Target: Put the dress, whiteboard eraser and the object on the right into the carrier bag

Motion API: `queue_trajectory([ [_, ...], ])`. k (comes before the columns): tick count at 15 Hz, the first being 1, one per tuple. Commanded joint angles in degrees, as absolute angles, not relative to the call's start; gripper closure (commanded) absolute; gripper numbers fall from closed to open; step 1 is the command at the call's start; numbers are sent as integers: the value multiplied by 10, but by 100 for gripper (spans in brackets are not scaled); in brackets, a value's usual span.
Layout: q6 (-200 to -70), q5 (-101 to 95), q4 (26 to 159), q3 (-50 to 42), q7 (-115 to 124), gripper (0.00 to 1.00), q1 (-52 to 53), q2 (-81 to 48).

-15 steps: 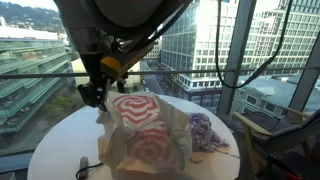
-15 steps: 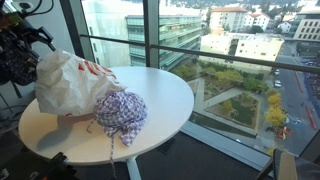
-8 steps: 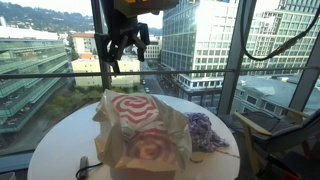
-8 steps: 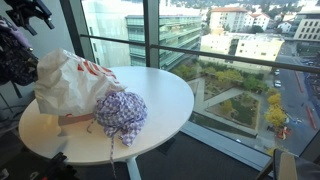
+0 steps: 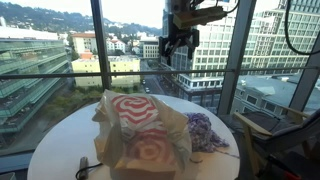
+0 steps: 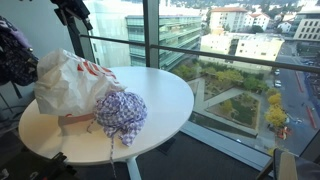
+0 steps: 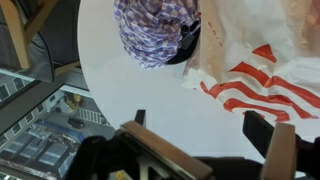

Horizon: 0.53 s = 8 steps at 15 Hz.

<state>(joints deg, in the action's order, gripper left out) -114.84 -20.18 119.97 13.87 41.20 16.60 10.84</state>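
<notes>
Hovering high above the round white table (image 5: 58, 142), the gripper (image 5: 178, 38) is holding its jaws spread wide, with nothing between them in the wrist view. The purple checked dress (image 7: 155, 30) is lying bunched on the tabletop, pressing against the slumping white-and-red carrier bag (image 6: 66, 82).

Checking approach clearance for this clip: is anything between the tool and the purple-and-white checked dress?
Nothing visible does. The open tool hangs high above the round white table; the purple-and-white checked dress lies uncovered beside the red-striped white plastic carrier bag.
</notes>
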Motion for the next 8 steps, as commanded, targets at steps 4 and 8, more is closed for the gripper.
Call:
queue_trajectory([
  [4,-1308,-164,1400,116,500,0,81,174],
  [8,-1430,-116,1478,103,478,0,61,139],
])
